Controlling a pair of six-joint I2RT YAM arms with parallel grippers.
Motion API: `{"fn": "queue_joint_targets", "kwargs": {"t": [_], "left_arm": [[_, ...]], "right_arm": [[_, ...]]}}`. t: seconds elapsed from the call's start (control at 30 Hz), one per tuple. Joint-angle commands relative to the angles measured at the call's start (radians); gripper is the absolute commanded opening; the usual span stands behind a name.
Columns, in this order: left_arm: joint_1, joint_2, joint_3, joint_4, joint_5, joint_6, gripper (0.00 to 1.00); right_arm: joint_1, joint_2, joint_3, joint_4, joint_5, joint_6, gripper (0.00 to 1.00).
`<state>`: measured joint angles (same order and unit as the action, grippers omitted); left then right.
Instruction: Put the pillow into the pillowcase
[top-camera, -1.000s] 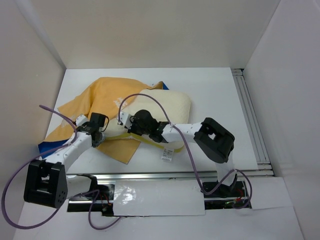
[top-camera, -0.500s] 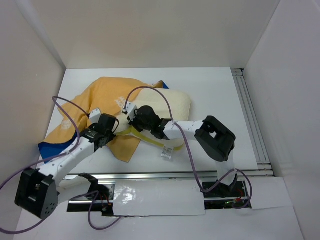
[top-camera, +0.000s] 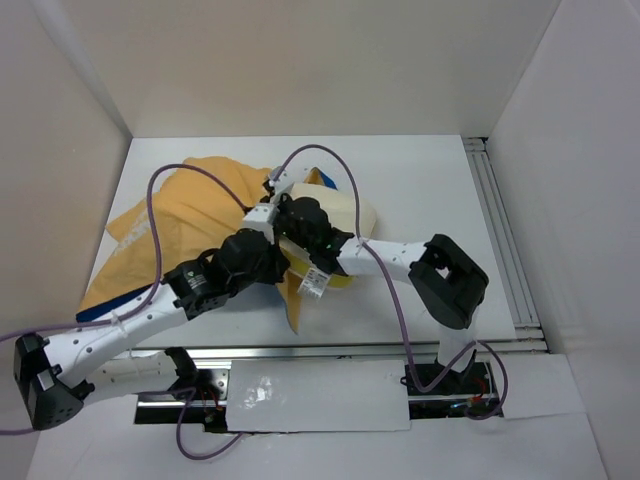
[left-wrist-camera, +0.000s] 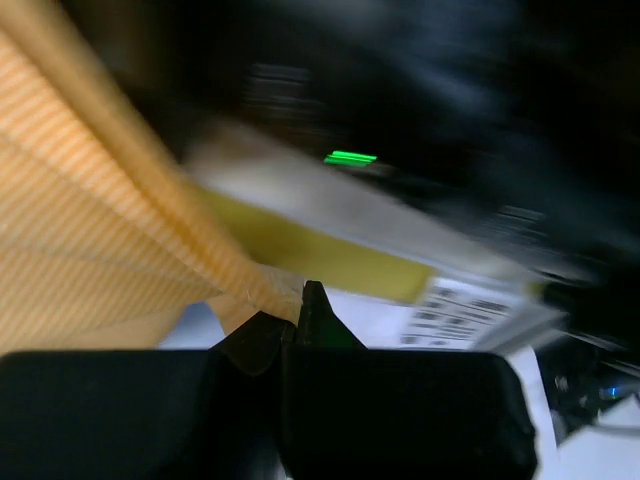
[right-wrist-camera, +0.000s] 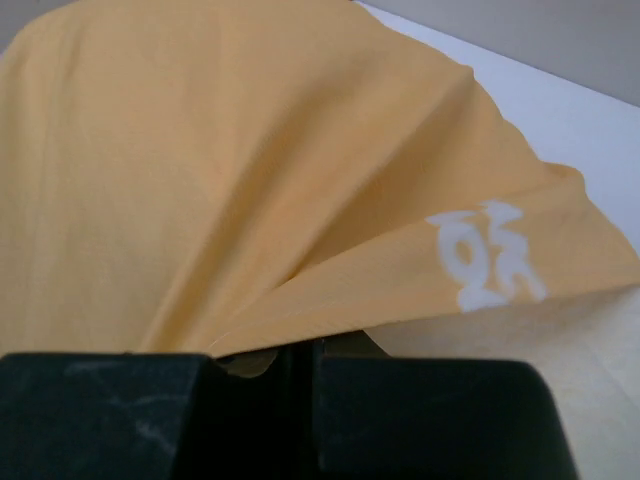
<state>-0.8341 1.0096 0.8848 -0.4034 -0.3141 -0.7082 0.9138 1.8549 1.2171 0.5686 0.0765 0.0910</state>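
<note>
Fingers (right-wrist-camera: 420, 420) clamp tight on cloth. The right gripper (right-wrist-camera: 296, 365) and left gripper (left-wrist-camera: 292, 330) each pinch the pillowcase (top-camera: 185, 205) edge against the pillow (top-camera: 338, 203), mid-table — drawing both edges upward together, mouth held open, should sleeve it.

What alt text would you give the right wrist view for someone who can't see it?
The right gripper is shut on a fold of the orange pillowcase, which fills most of the view. White lettering shows at right, above a strip of cream pillow.
</note>
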Motion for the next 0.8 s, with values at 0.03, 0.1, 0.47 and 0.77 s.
{"fn": "queue_joint_targets", "kwargs": {"t": [0.03, 0.1, 0.47, 0.77], "left_arm": [[-0.166, 0.046, 0.101, 0.104, 0.116, 0.082, 0.0], [-0.218, 0.06, 0.112, 0.104, 0.107, 0.082, 0.0], [-0.229, 0.096, 0.112, 0.02, 0.044, -0.046, 0.0], [-0.229, 0.216, 0.212, -0.074, 0.087, -0.011, 0.47]], "right_arm": [[0.007, -0.042, -0.004, 0.341, 0.083, 0.113, 0.0], [-0.003, -0.029, -0.034, 0.352, 0.106, 0.144, 0.0], [-0.107, -0.15, -0.243, 0.188, -0.183, 0.199, 0.48], [-0.184, -0.413, -0.318, -0.323, -0.011, 0.173, 1.0]]}}
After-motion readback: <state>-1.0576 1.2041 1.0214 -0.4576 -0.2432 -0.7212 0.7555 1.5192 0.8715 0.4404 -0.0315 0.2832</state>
